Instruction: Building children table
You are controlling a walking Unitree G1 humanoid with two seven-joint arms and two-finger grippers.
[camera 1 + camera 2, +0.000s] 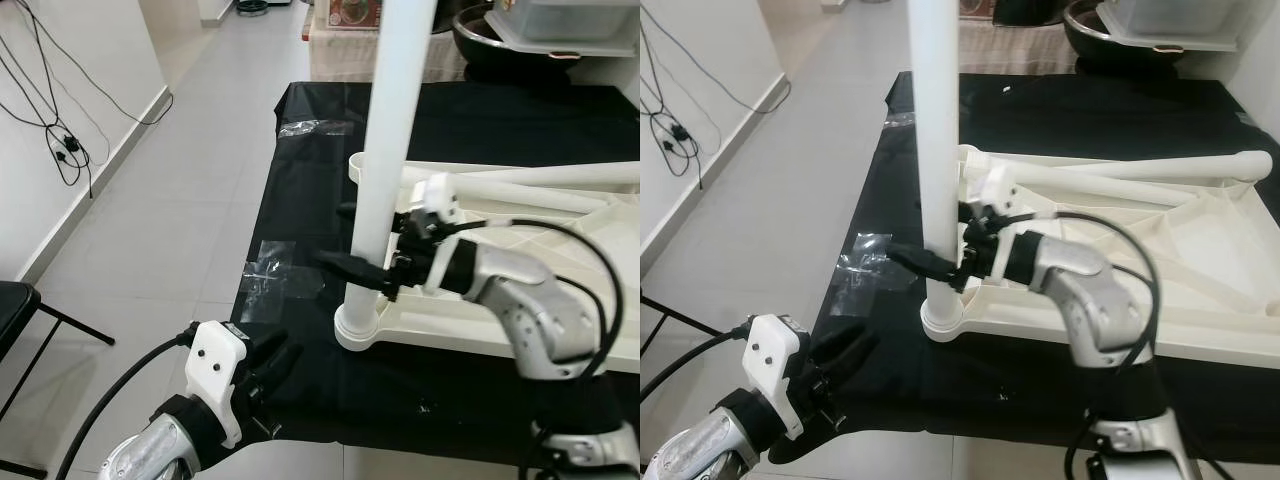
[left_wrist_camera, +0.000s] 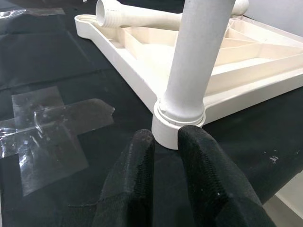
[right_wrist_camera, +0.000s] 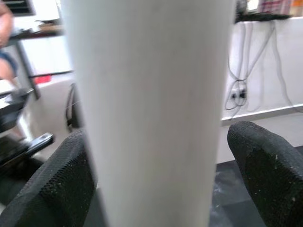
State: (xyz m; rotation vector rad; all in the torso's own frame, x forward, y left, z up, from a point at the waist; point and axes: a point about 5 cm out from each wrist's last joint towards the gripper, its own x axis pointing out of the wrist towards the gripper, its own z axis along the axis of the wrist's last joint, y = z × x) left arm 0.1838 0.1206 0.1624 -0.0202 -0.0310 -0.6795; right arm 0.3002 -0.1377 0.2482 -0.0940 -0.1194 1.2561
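The white children's table top point(image 1: 455, 335) lies upside down on a black-covered table. A white leg point(image 1: 390, 150) stands upright in its near-left corner socket point(image 2: 177, 127). My right gripper point(image 1: 350, 245) reaches in from the right, open, with its fingers point(image 3: 52, 184) on either side of the leg just above the socket. One finger touches the leg and a thin gap shows at the other. Another white leg point(image 1: 540, 180) lies loose across the table top. My left gripper point(image 2: 168, 139) hovers low at the black table's front-left edge, pointing at the socket, its fingers nearly together with nothing between them.
Clear tape patches point(image 1: 270, 275) stick to the black cover point(image 1: 300, 190) left of the table top. A dark bowl and a plastic box point(image 1: 560, 25) stand at the back. On the left are grey floor tiles, wall cables point(image 1: 60, 140) and a black chair point(image 1: 15, 310).
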